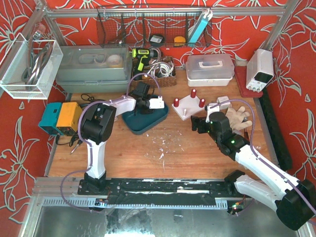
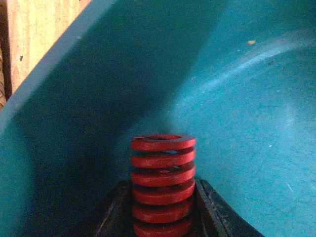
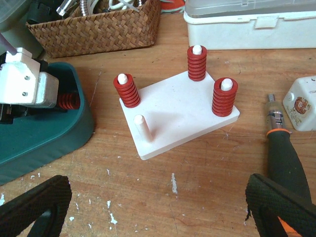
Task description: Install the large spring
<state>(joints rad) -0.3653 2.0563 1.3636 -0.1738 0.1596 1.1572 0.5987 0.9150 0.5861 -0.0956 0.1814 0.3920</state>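
The large red spring (image 2: 163, 182) lies on its side inside the teal tray (image 2: 237, 98), and the two dark fingers of my left gripper (image 2: 162, 190) press against its sides. The right wrist view shows the same spring (image 3: 68, 101) just beside the white gripper body, low in the tray (image 3: 44, 143). A white peg board (image 3: 182, 113) lies on the table to the right of the tray. Three of its pegs carry red springs (image 3: 127, 90), and the front-left peg (image 3: 143, 127) is bare. My right gripper (image 3: 158, 197) hovers open in front of the board, holding nothing.
A wicker basket (image 3: 98, 24) and a white plastic box (image 3: 247, 24) stand behind the board. A screwdriver with a black and orange handle (image 3: 284, 148) lies right of the board, near a glove (image 1: 239, 117). Teal and yellow devices (image 1: 61, 117) sit at the table's left edge.
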